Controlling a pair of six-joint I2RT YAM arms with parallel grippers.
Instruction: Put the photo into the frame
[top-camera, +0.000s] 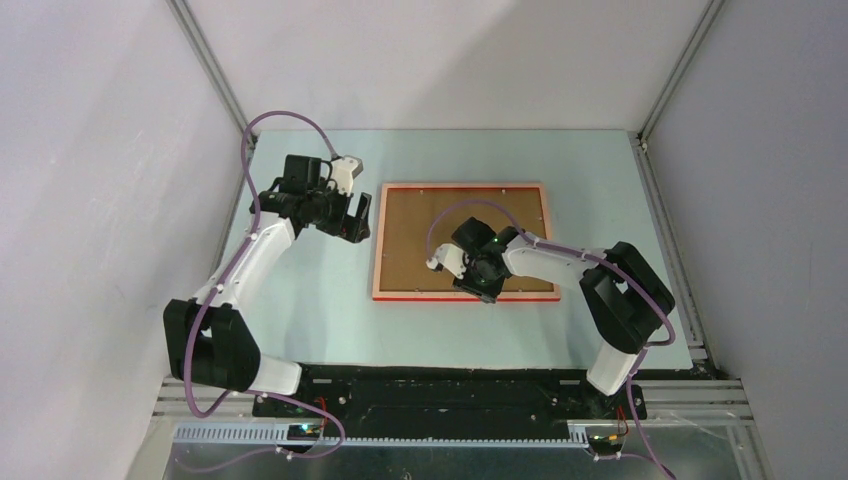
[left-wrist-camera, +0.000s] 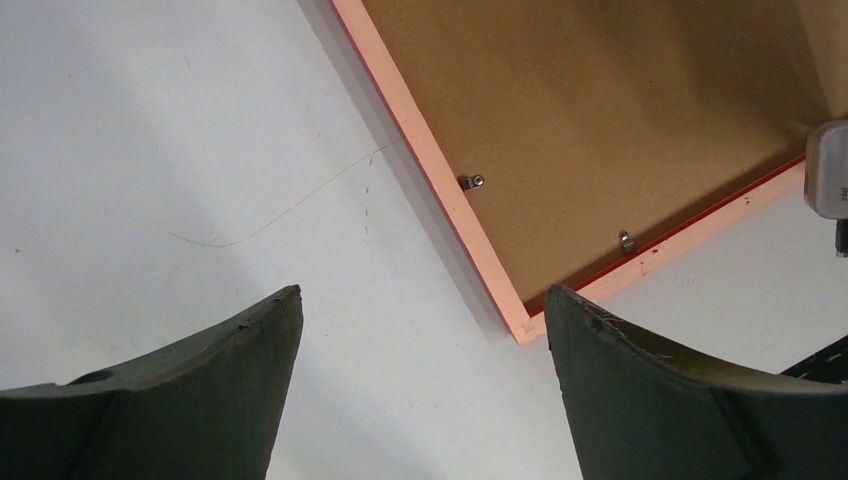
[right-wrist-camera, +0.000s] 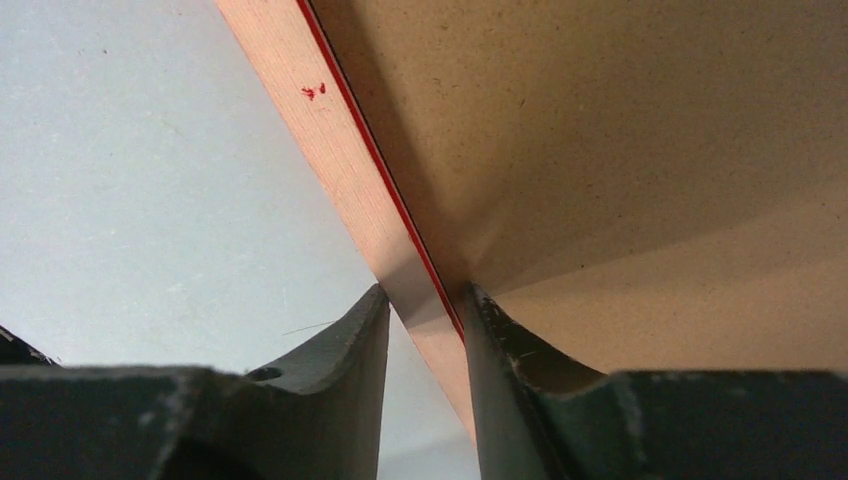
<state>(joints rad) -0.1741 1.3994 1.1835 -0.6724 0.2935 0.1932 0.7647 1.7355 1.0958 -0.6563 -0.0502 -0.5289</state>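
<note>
The frame (top-camera: 378, 240) lies face down on the table, pale orange-wood back up, with a red line along its edges. A plain brown backing board (top-camera: 410, 235) fills it. The photo is not visible in any view. My right gripper (top-camera: 486, 290) is at the frame's near rail. In the right wrist view its fingers straddle that rail (right-wrist-camera: 330, 160) and the gripper (right-wrist-camera: 425, 296) is closed on it, one finger outside and one inside against the board (right-wrist-camera: 620, 140). My left gripper (top-camera: 356, 216) hovers open and empty over the table just left of the frame. The left wrist view (left-wrist-camera: 420, 305) shows a frame corner (left-wrist-camera: 515, 320) between its fingers.
Two small metal clips (left-wrist-camera: 470, 182) (left-wrist-camera: 625, 240) sit on the frame's inner edge over the backing board (left-wrist-camera: 600, 90). Part of the right arm (left-wrist-camera: 828, 170) shows at the right of the left wrist view. Grey walls enclose the pale table (top-camera: 300, 300) on three sides.
</note>
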